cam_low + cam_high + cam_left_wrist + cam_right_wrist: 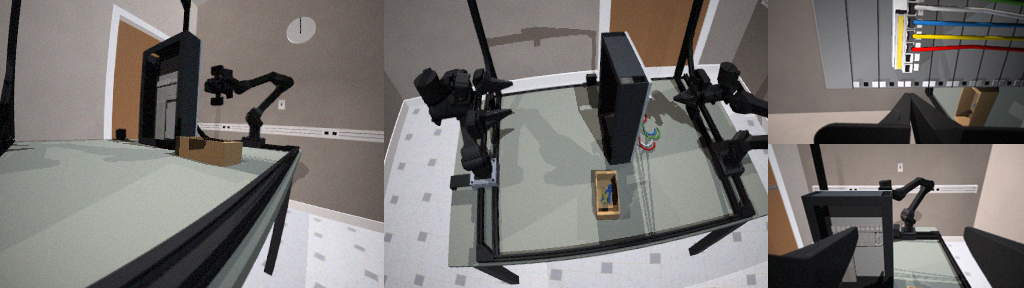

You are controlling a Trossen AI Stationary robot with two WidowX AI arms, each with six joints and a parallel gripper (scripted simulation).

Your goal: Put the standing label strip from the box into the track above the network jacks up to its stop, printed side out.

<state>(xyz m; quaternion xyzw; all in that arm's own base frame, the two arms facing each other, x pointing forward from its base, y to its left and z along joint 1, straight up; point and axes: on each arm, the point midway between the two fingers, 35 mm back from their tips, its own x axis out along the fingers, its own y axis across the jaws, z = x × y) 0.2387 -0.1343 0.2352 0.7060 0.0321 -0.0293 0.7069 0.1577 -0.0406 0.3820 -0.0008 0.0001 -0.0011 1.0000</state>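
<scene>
The yellow label strip [900, 42] sits in the white track [895, 35] beside the row of network jacks [909, 48] on the dark rack [621, 95]. In the left wrist view it lies lengthwise along the jacks. My left gripper [909, 98] is shut with nothing between its fingers and stands a little off the rack face, past the end of the track. It is at the right in the overhead view [679, 97]. My right gripper [504, 98] is open and empty, far from the rack at the left side of the table.
An open cardboard box [607, 194] with small blue and yellow items lies in front of the rack. White, blue, yellow and red cables [967, 35] run from the jacks, and cable loops [649, 135] lie on the table beside the rack. Black frame posts stand at the table edges.
</scene>
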